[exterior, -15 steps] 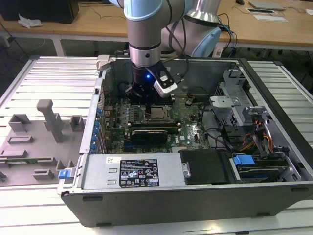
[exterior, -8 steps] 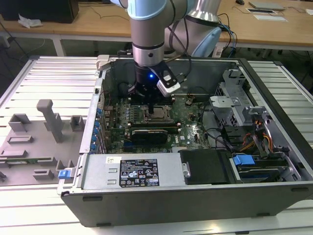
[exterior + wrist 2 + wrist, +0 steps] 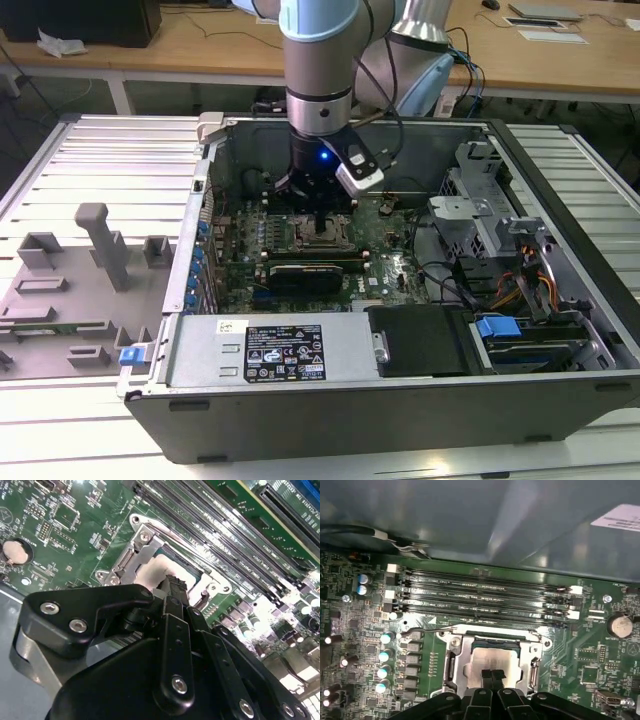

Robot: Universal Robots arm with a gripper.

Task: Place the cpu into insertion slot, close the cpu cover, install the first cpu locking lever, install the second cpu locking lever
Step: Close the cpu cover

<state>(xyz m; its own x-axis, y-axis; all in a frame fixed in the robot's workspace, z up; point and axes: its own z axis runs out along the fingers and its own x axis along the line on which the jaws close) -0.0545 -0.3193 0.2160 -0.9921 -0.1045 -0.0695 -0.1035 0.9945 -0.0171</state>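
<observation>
Wooden desks (image 3: 200, 45) line the room behind a slatted metal table (image 3: 90, 150), on which an open computer case (image 3: 400, 400) lies with the arm reaching down into it; grey fixture blocks (image 3: 100, 240) stand on the table at the exterior view's left.

The gripper (image 3: 490, 676) points straight down at the motherboard; in the first wrist view its two dark fingertips (image 3: 485, 677) lie side by side with only a thin seam between them, so I judge the claw closed, with nothing caught in it. The tips sit over the pale face of the cpu (image 3: 490, 661); whether they press on it or hover just above, I cannot tell.

The cpu lies flat in the insertion slot (image 3: 500, 639), directly under the claw along its line of approach, with no sideways offset to make up; the second wrist view agrees, the gripper (image 3: 175, 582) ending on the cpu (image 3: 150, 575). The cpu cover (image 3: 452, 665) appears to lie down around the chip, which shows through its window; that is a judgement, not a certainty.

A thin wire locking lever (image 3: 422, 629) runs out from the socket's corner, parallel to the long memory slots (image 3: 485, 597) just beyond; whether it is latched is unclear. Farther off sit a row of capacitors (image 3: 385, 655) and a coin cell (image 3: 620, 625).
</observation>
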